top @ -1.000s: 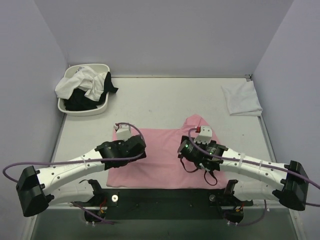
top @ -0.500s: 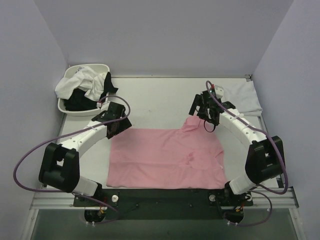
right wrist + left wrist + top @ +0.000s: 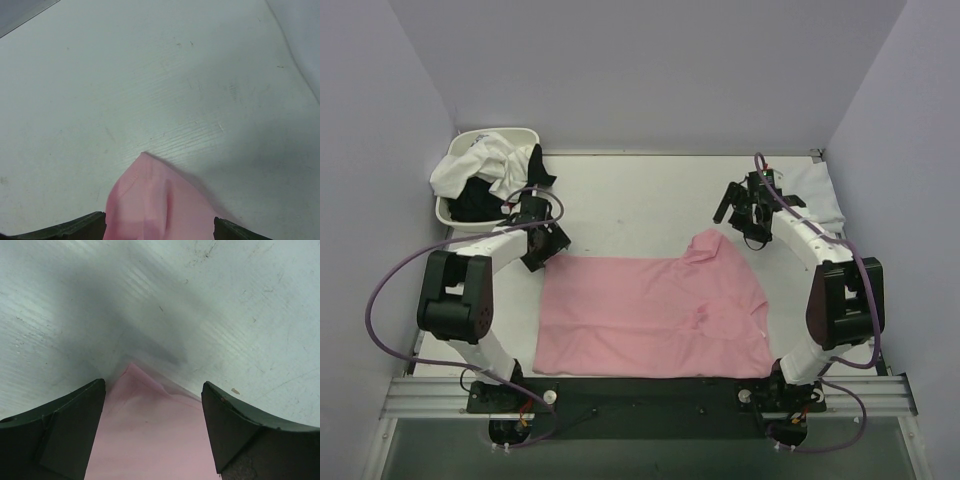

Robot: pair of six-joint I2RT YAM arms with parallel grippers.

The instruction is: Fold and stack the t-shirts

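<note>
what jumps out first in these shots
A pink shirt lies spread mid-table. Open left fingers and right fingers each straddle one of its far corners. At far left a basin holds crumpled white and black shirts; a folded white shirt sits far right.

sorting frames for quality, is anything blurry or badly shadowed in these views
Top view: sharp, evenly lit, the pink shirt clear. Left wrist view: a dark shadow on the table beyond the shirt's corner. Right wrist view: bright, faint shadow right of the shirt's tip.
</note>
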